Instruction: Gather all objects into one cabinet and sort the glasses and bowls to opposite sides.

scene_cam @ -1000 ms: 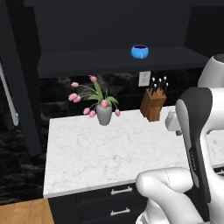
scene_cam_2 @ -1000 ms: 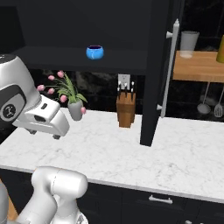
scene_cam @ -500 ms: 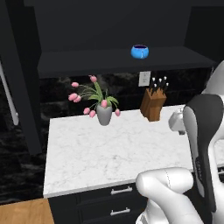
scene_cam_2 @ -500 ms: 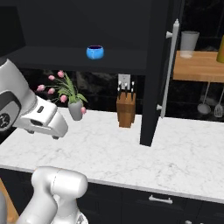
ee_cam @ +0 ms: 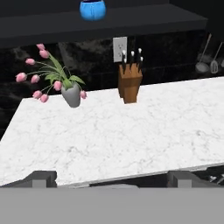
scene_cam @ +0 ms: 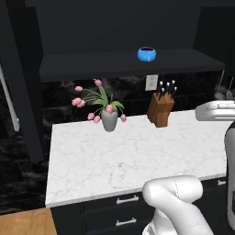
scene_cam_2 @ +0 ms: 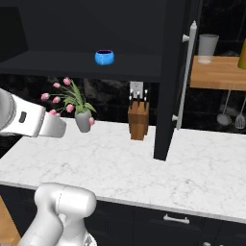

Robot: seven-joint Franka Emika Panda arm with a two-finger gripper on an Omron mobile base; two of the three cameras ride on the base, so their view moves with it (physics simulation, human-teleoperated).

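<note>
The small bright blue bowl (scene_cam: 147, 53) (scene_cam_2: 104, 57) (ee_cam: 92, 8) sits alone on the bottom shelf of the black wall cabinet (scene_cam: 92, 66), above the counter. The cabinet's right door (scene_cam_2: 168, 81) hangs open, edge toward me, with its long white bar handle (scene_cam_2: 187, 77). A pale grey cup (scene_cam_2: 208, 48) stands on a wooden shelf right of that door. My gripper (ee_cam: 112, 178) is open, with nothing between its tips. It hangs well above counter height in front of the counter edge, facing the back wall, far from the bowl.
On the white marble counter (scene_cam: 133, 156) (scene_cam_2: 120, 168) stand a grey vase of pink tulips (scene_cam: 109, 120) (scene_cam_2: 82, 120) (ee_cam: 71, 94) and a wooden knife block (scene_cam: 160, 110) (scene_cam_2: 138, 122) (ee_cam: 130, 85). Ladles (scene_cam_2: 226, 115) hang under the wooden shelf. Drawers with silver handles (scene_cam: 127, 199) run below.
The arm has swung down and outward, toward the right edge of the left base view and the left edge of the right base view. The bowl, vase and knife block have not moved.
</note>
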